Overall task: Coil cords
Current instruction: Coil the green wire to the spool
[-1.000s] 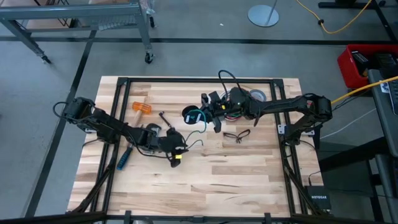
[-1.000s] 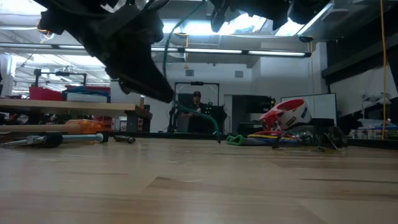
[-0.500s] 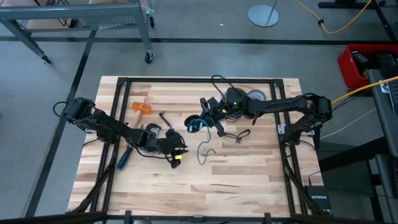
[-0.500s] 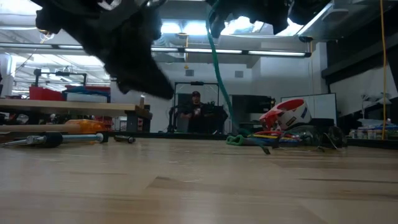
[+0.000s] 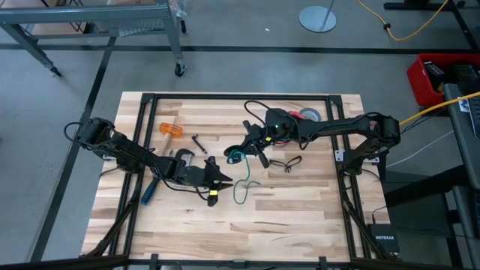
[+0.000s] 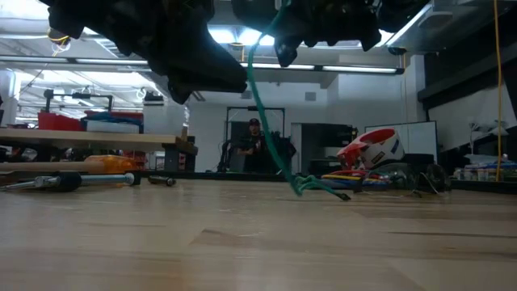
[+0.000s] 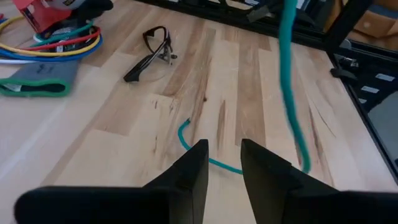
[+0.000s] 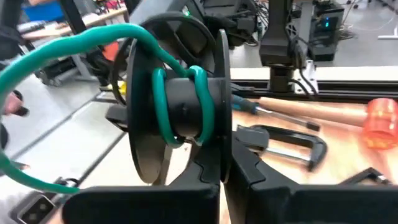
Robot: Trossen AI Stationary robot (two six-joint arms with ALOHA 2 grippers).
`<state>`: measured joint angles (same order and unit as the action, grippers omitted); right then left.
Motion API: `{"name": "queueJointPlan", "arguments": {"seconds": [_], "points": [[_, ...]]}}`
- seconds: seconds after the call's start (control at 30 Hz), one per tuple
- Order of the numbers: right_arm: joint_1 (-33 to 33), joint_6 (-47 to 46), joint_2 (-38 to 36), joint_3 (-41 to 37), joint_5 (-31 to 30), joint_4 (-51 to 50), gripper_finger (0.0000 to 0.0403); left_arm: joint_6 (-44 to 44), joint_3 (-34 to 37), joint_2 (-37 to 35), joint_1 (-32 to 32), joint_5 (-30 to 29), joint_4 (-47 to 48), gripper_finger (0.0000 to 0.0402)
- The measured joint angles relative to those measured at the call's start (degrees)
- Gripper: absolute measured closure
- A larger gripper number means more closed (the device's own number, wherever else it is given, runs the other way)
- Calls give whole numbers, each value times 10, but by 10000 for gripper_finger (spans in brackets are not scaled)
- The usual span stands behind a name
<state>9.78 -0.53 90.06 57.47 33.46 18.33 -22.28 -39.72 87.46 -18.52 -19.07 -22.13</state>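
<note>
The teal-green cord (image 5: 241,189) is partly wound on a black spool (image 8: 177,106). The rest hangs down in the low view (image 6: 266,121), and its lower part lies in a loop on the table (image 7: 186,134). My right gripper (image 8: 225,180) is shut on the spool above the table's middle (image 5: 244,150). My left gripper (image 7: 224,168) is open and empty, low over the table just left of the cord's loop (image 5: 220,182). The cord's hanging part (image 7: 289,81) passes in front of it. I cannot pick out the thin black cord. My right gripper pinches the spool's one flange at its rim (image 8: 222,146) between its two fingers. The spool is lifted clear of the table, its axis about level. Two turns of cord (image 8: 163,102) sit on its hub, and the remainder hangs slack to the table.
Dark glasses (image 5: 285,163) lie right of the cord. A black clamp (image 5: 184,155), an orange mallet (image 5: 170,130) and a blue screwdriver (image 5: 150,191) lie at the left. Tape rolls (image 5: 309,115) sit at the far right. Bare wood shows along the near edge.
My right gripper has lowered the spool, with little move sideways. The cord's free part, first drawn toward my left gripper, has swung right and now hangs steeply, its lower end in a loop on the table. My left gripper has edged right.
</note>
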Motion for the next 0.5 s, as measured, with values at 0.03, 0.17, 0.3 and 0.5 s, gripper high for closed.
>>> {"name": "queueJointPlan", "arguments": {"seconds": [0.03,0.17,0.3,0.5], "points": [[0,11,0,0,-5,-6,400,0,0,0,0,1,0,315],[0,42,0,0,-30,-44,400,4,0,0,0,33,-7,315],[0,62,0,0,-57,-81,400,15,0,0,0,55,-14,315],[0,71,0,0,-59,-106,400,15,0,0,2,55,6,315]]}}
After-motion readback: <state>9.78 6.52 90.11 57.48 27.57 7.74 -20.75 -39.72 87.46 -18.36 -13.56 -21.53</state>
